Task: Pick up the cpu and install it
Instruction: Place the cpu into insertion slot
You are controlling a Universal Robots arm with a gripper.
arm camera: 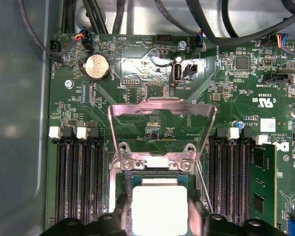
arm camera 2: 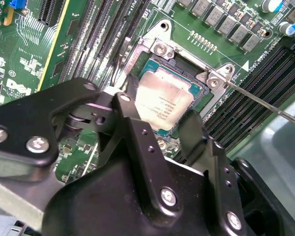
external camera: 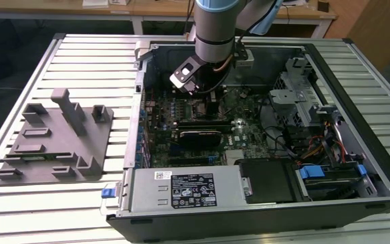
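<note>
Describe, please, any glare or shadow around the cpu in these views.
First wrist view: glare bleaches the cpu nearly white and leaves a bright patch on the motherboard. Second wrist view: the cpu is evenly lit. Exterior view: the computer case is dim inside.

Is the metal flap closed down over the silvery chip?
No: in the first wrist view the metal flap is swung back, leaving the cpu uncovered.

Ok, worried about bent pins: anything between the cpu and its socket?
Nothing visible. The silvery square cpu, beneath the pincer, is at the black square socket frame. The hinged metal retention plate is swung open clear of it, and the thin metal lever lies off to one side.
</note>
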